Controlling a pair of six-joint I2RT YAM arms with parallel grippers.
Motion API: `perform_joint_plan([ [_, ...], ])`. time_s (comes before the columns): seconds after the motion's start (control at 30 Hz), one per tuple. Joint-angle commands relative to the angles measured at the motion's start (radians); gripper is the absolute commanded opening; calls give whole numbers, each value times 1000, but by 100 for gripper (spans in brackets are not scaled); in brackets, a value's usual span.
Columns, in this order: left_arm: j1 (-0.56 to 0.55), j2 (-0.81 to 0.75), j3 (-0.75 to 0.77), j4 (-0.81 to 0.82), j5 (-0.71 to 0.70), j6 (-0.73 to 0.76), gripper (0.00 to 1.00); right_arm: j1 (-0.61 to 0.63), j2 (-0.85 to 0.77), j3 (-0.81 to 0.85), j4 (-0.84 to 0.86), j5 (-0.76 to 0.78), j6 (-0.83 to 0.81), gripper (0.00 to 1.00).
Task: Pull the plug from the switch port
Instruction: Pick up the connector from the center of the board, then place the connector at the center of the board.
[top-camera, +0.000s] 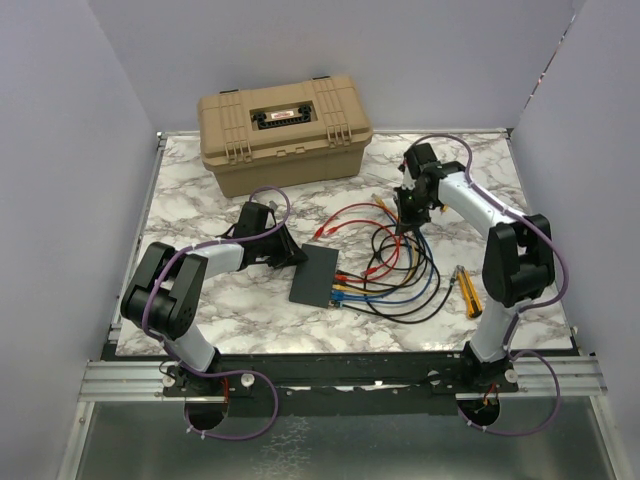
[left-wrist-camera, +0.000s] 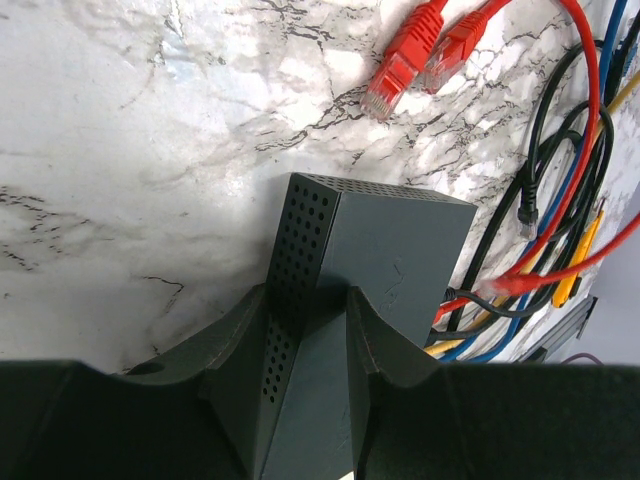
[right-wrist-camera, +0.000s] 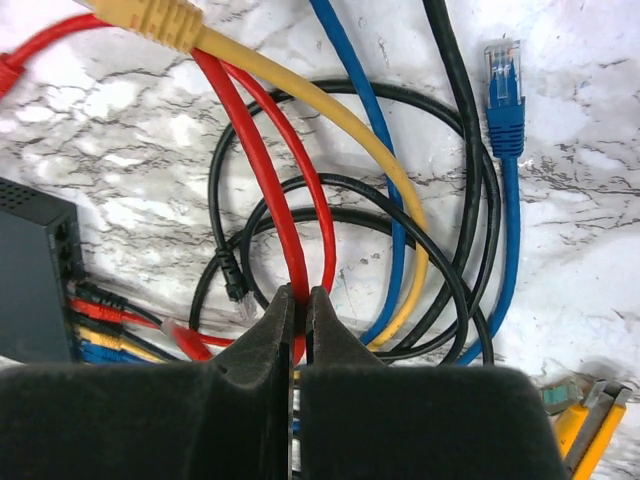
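Note:
The switch (top-camera: 318, 275), a flat matte-black box, lies mid-table, and my left gripper (left-wrist-camera: 308, 293) is shut on its perforated left edge (left-wrist-camera: 300, 230). Several plugs (right-wrist-camera: 95, 322), black, red, yellow and blue, sit in the ports along its right long edge (right-wrist-camera: 68, 250). My right gripper (right-wrist-camera: 300, 297) is shut on a red cable (right-wrist-camera: 262, 170) in the tangle to the right of the switch. I cannot trace whether that cable runs to the red plug in the port. In the top view the right gripper (top-camera: 408, 228) hangs above the cable pile (top-camera: 400, 272).
A large tan toolbox (top-camera: 285, 130) stands at the back. Loose cables lie around: three free red plugs (left-wrist-camera: 415, 55), a free blue plug (right-wrist-camera: 503, 80), a free black plug (right-wrist-camera: 232, 275) and a yellow one (right-wrist-camera: 150, 18). A yellow-handled tool (top-camera: 467, 292) lies right of the cables.

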Motion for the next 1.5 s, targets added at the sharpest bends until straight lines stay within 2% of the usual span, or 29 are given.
perform_joint_plan([
  [0.0,-15,143,-86,-246,-252,87,0,-2,-52,67,-50,4,-17,0],
  [0.27,-16,120,-79,-247,-246,96,0,-9,-115,109,-28,-66,9,0],
  [0.6,-15,-1,-37,-247,-225,111,2,-15,-220,66,72,-128,62,0],
  [0.73,-15,-58,0,-247,-211,119,15,-18,-237,66,87,-126,72,0],
  [0.9,-15,-141,50,-247,-224,127,44,-25,-244,65,89,-137,80,0],
  [1.03,-16,-210,78,-242,-251,142,60,-33,-249,62,99,-147,89,0],
  [1.23,-16,-307,83,-214,-304,161,79,-52,-249,56,113,-174,107,0],
  [1.4,-15,-371,68,-179,-336,163,89,-80,-256,40,128,-200,130,0],
  [1.43,-15,-383,67,-171,-339,162,96,-86,-259,36,131,-205,135,0],
  [1.47,-15,-390,64,-165,-342,162,99,-94,-262,32,135,-210,139,0],
])
